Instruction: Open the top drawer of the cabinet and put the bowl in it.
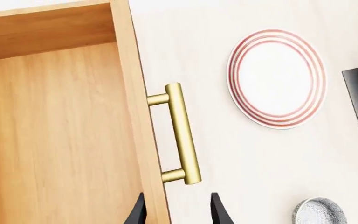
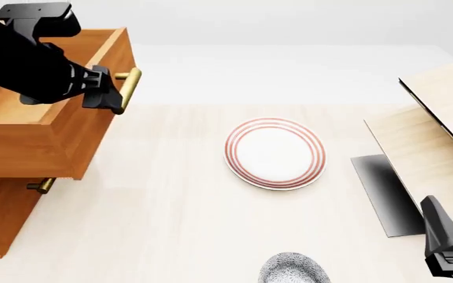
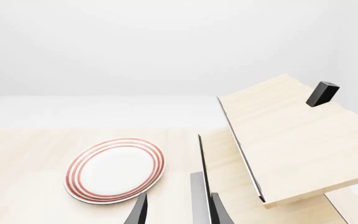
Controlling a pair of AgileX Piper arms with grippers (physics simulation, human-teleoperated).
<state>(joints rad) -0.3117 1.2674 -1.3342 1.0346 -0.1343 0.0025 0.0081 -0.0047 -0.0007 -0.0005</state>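
Note:
The orange-brown cabinet [image 2: 2, 218] stands at the left, and its top drawer [image 2: 45, 147] is pulled out, showing a bare wooden inside [image 1: 54, 140]. My left gripper [image 2: 110, 99] hovers over the drawer's front, open, its fingertips [image 1: 219, 212] just short of the brass handle [image 1: 180, 133] and gripping nothing. The speckled bowl [image 2: 294, 270] sits upright on the table at the near edge, also in the left wrist view [image 1: 320, 212]. My right gripper [image 2: 447, 250] is open at the near right, away from the bowl, its fingers [image 3: 140, 210] bare.
A flat white plate with red rings [image 2: 273, 153] lies mid-table. A pale wooden structure [image 2: 435, 135] with a dark base plate [image 2: 384, 194] fills the right side; a black block [image 3: 322, 93] stands on it. A lower drawer's handle [image 2: 42, 187] pokes out beneath the open drawer.

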